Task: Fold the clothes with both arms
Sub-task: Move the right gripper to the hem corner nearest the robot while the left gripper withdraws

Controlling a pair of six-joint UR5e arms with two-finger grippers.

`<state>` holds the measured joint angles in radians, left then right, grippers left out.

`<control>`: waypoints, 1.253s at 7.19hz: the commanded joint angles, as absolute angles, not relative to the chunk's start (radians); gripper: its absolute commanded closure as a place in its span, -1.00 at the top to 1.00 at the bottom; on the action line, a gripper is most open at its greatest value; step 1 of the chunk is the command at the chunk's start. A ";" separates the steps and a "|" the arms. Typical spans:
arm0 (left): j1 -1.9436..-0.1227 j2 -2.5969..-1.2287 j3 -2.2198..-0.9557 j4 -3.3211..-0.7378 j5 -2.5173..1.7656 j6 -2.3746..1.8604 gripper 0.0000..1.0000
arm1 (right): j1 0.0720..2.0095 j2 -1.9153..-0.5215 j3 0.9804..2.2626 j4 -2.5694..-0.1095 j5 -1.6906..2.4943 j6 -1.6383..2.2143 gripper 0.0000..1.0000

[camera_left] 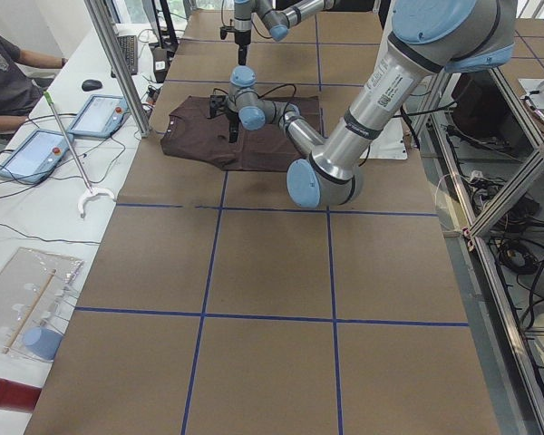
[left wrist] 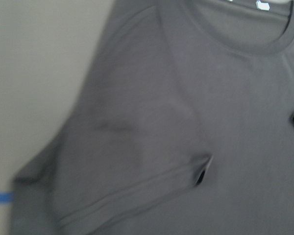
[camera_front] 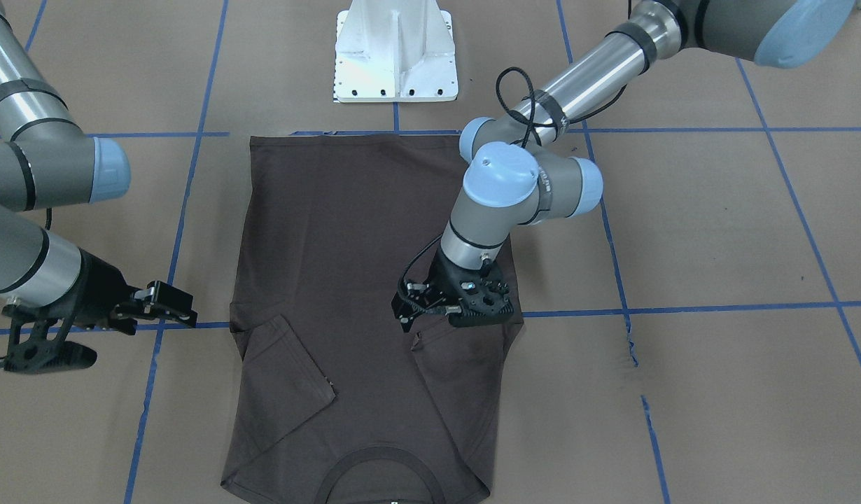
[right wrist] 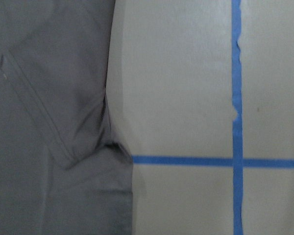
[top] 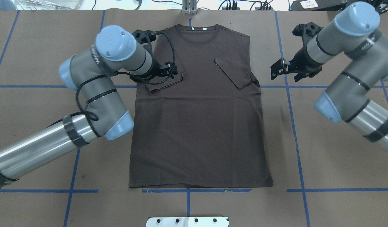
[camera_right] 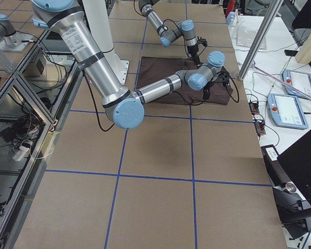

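Note:
The dark grey-brown T-shirt (top: 197, 126) lies flat on the table, collar (top: 197, 34) at the far edge, both sleeves folded inward onto the body. My left gripper (top: 172, 70) hovers just above the folded left sleeve (top: 164, 83); its fingers look open and hold nothing. From the front, this gripper (camera_front: 404, 313) stands over the shirt (camera_front: 360, 231). The left wrist view shows the sleeve fold (left wrist: 186, 161) lying loose. My right gripper (top: 276, 70) hangs open over bare table beside the folded right sleeve (top: 233, 71), apart from the cloth; the front view also shows this gripper (camera_front: 175, 306).
The white pedestal base (camera_front: 395, 56) stands at the robot's side of the shirt hem. Blue tape lines (top: 291, 94) cross the brown table. A side bench holds tablets (camera_left: 68, 136), with a seated person (camera_left: 0, 72) beside it.

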<state>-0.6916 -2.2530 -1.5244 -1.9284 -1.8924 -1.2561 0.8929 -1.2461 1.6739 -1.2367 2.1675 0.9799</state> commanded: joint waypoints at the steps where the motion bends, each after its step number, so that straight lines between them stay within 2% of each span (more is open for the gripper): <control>1: -0.695 -2.033 -1.815 -1.859 -1.893 -1.216 1.00 | 0.732 -1.435 1.904 -1.232 2.044 1.078 1.00; 3: -0.695 -1.962 -1.920 -1.859 -1.891 -1.213 1.00 | 0.550 -1.496 2.026 -1.224 1.953 1.292 1.00; 5: -0.696 -1.963 -1.925 -1.859 -1.888 -1.213 1.00 | 0.337 -1.496 2.039 -1.224 1.759 1.493 1.00; 7: -0.696 -1.967 -1.925 -1.859 -1.882 -1.213 1.00 | 0.256 -1.499 2.008 -1.223 1.675 1.506 1.00; 9: -0.696 -1.967 -1.931 -1.858 -1.884 -1.213 1.00 | 0.255 -1.532 2.008 -1.221 1.689 1.506 1.00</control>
<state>-0.6964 -1.9663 -1.9274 -1.8580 -1.8827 -1.2134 0.2601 -1.5155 2.0085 -1.2216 1.6857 1.5042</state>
